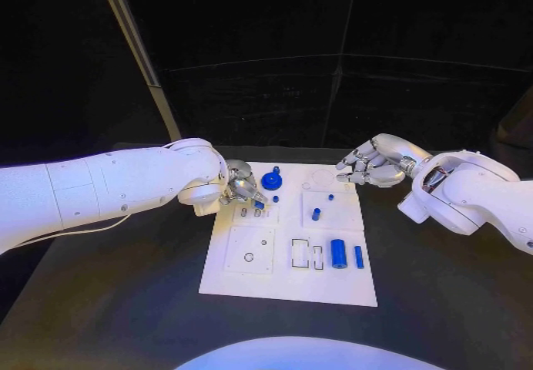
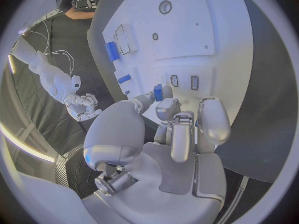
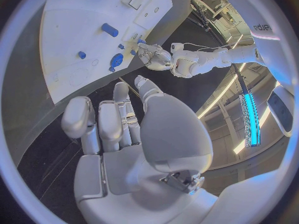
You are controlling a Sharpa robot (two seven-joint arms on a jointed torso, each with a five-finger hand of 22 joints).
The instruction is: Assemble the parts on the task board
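The white task board (image 1: 258,287) lies in the middle of the black table. My left hand (image 1: 239,191) hovers over the board's far left part and pinches a small blue part (image 1: 258,204) between thumb and a finger. In the left wrist view that blue part (image 2: 158,92) sits just left of two small rectangular slots (image 2: 184,81). My right hand (image 1: 372,163) hangs above the board's far right corner, fingers loosely bent and holding nothing. A round blue knob (image 1: 271,181) stands at the board's far edge, beside the left hand.
Other blue parts on the board: a peg (image 1: 316,213), a small stud (image 1: 331,198), a thick cylinder (image 1: 337,253) and a thinner one (image 1: 359,257) beside empty rectangular slots (image 1: 300,253). A round hole (image 1: 249,257) sits in the near left panel. Black table (image 1: 111,308) surrounds the board.
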